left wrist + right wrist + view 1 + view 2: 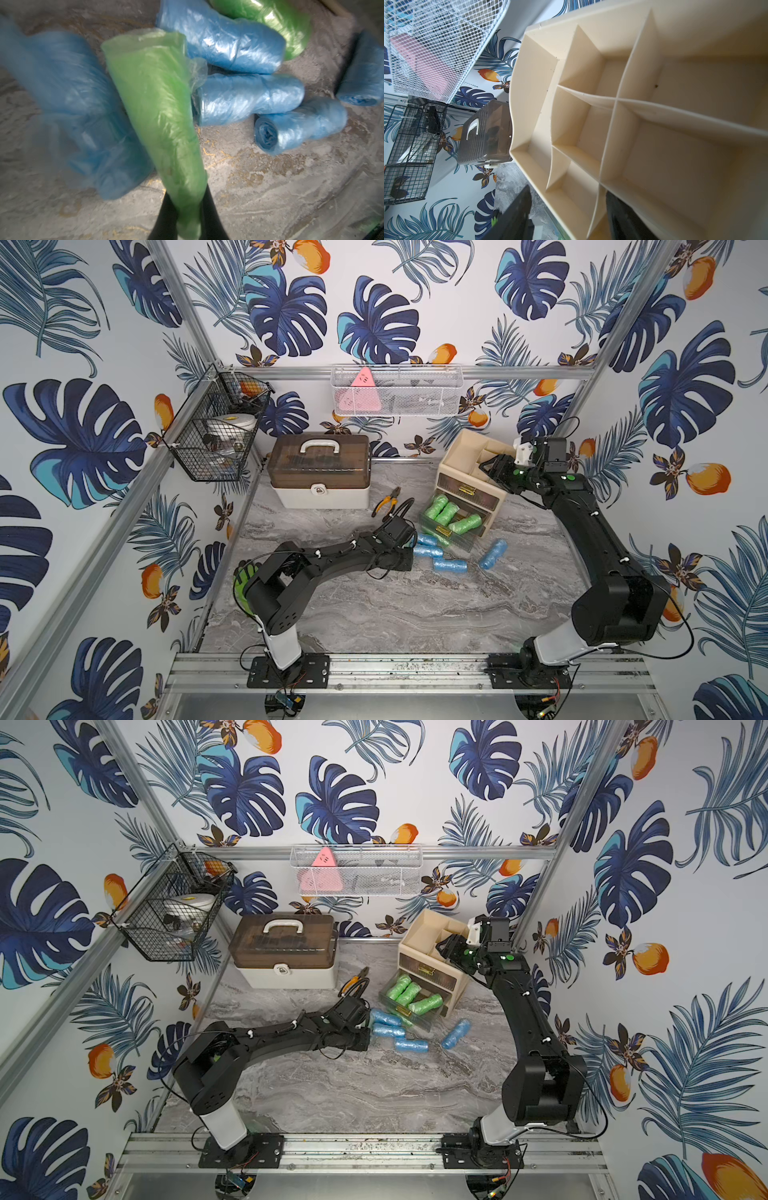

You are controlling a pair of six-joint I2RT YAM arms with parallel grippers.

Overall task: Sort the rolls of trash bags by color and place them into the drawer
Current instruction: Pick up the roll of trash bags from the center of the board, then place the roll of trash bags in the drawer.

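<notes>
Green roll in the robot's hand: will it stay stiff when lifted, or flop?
Probably firm: the green roll looks cylindrical in the left hand, though its loose flap may flop. Glossy film looks slippery. Round, so it might roll.

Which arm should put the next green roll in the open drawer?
Left. The left arm has its jaws shut on a green roll, close to the drawer holding other green rolls. The right arm has open, empty jaws up at the organizer top.
</notes>
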